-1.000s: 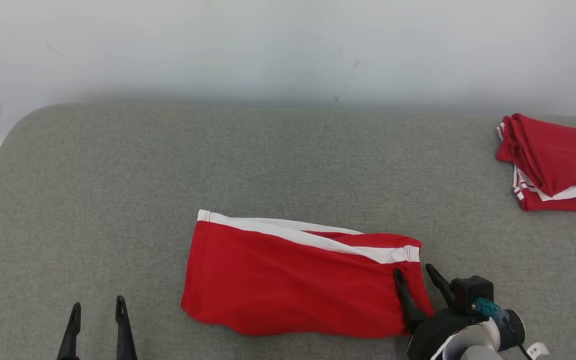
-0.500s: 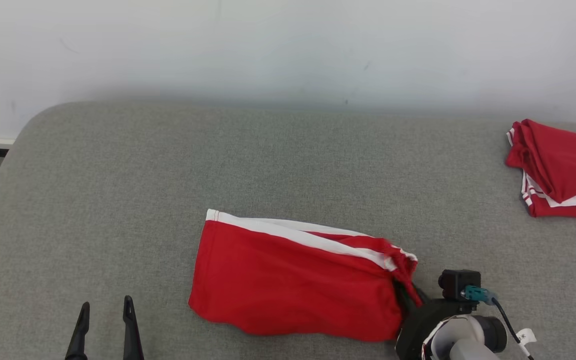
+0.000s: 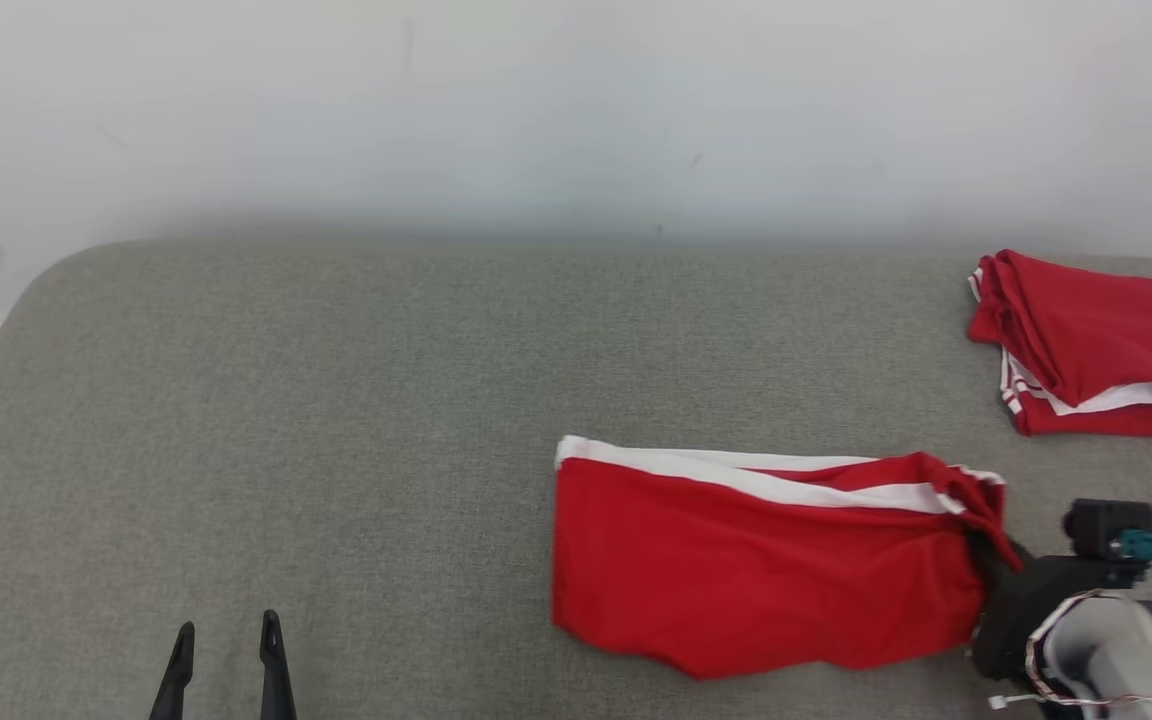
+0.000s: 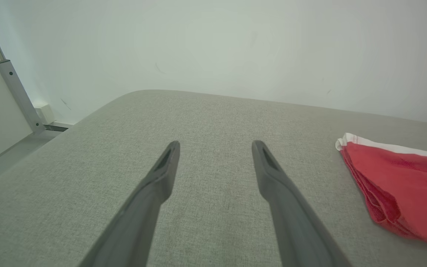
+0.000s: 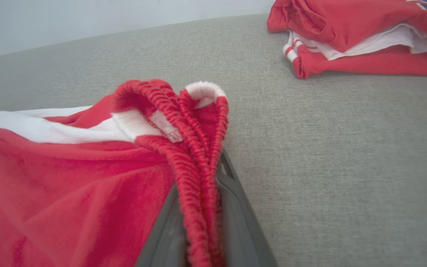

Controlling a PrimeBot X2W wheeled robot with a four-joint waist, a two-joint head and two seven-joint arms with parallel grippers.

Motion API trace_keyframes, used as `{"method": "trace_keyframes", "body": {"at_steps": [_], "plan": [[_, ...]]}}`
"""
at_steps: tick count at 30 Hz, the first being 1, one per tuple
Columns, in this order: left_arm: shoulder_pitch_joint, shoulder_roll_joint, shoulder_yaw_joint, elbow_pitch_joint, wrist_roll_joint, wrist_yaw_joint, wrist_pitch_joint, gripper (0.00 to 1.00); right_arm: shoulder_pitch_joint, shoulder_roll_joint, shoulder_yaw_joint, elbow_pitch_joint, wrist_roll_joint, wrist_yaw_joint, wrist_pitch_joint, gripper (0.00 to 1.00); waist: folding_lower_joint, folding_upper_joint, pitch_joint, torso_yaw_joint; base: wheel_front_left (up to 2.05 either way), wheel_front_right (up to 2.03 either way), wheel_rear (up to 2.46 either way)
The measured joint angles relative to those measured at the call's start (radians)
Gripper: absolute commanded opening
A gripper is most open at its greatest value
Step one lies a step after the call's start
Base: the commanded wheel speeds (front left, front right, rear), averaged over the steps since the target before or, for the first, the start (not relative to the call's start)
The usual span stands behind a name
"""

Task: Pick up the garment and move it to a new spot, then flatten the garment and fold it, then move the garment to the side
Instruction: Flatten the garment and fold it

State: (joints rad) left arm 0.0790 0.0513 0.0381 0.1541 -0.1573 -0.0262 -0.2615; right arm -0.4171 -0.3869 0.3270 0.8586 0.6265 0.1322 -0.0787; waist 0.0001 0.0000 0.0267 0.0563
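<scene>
While the head view looks down on the grey bench (image 3: 336, 400), the garment (image 3: 756, 570) lies flat on it, right of the middle and near the front edge. It is bright red, with a white band along its far edge. The right claw (image 3: 991, 580) is at the right end of the garment, and the cloth there is bunched up into a point against it. Both its fingers are partly hidden by the cloth. The left claw (image 3: 226, 640) is at the lower left, well apart from the garment, with its two fingers spread and nothing between them. A second red garment (image 3: 1086, 340) lies folded at the far right of the bench, with dark print on it. Behind the bench stands a pale wall (image 3: 536, 100).

From the left wrist view, the left claw (image 4: 216, 144) hangs open above the bare bench (image 4: 217, 111). The left end of the garment (image 4: 402, 178) is at the right side, with its white corner toward the wall. A metal strip (image 4: 17, 96) runs up at the far left.

From the right wrist view, the right claw (image 5: 206, 174) is closed on the garment (image 5: 50, 185). The ribbed red edge is pressed between the two grey fingers (image 5: 235, 207) and rises above them in folds. The second red garment (image 5: 347, 29) lies at the upper right, apart from it on the bench (image 5: 328, 148).
</scene>
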Motion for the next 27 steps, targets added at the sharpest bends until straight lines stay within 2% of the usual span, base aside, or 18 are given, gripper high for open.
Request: {"method": "trace_keyframes", "body": {"at_steps": [4, 8, 18, 21, 27], "plan": [[0.004, 0.000, -0.002, 0.000, -0.001, 0.002, 0.000, 1.00, 0.001, -0.052, 0.009, -0.025, 0.035, 0.000, 0.032, 0.00, -0.0001, 0.0000, -0.005, -0.016, 0.00, 0.00, 0.00], [0.008, 0.000, -0.003, 0.005, -0.006, 0.003, 0.000, 1.00, 0.003, -0.063, 0.033, -0.082, 0.084, 0.000, 0.072, 0.00, 0.0000, 0.0000, -0.011, -0.033, 0.00, 0.00, 0.00], [0.013, 0.000, -0.013, 0.012, -0.014, 0.004, 0.000, 1.00, 0.019, -0.059, 0.037, -0.320, 0.366, 0.000, 0.271, 0.00, 0.0000, 0.0000, -0.021, -0.058, 0.00, 0.00, 0.00], [0.012, 0.000, -0.022, 0.015, -0.018, 0.003, 0.000, 1.00, 0.017, -0.042, 0.020, -0.366, 0.444, 0.000, 0.347, 0.00, -0.0001, 0.0000, -0.021, -0.054, 0.00, 0.00, 0.00], [0.003, 0.000, -0.038, 0.020, -0.027, 0.004, 0.000, 1.00, -0.012, 0.051, -0.026, -0.368, 0.530, 0.000, 0.472, 0.00, 0.0000, 0.0000, -0.018, -0.036, 0.00, 0.00, 0.00]]}}
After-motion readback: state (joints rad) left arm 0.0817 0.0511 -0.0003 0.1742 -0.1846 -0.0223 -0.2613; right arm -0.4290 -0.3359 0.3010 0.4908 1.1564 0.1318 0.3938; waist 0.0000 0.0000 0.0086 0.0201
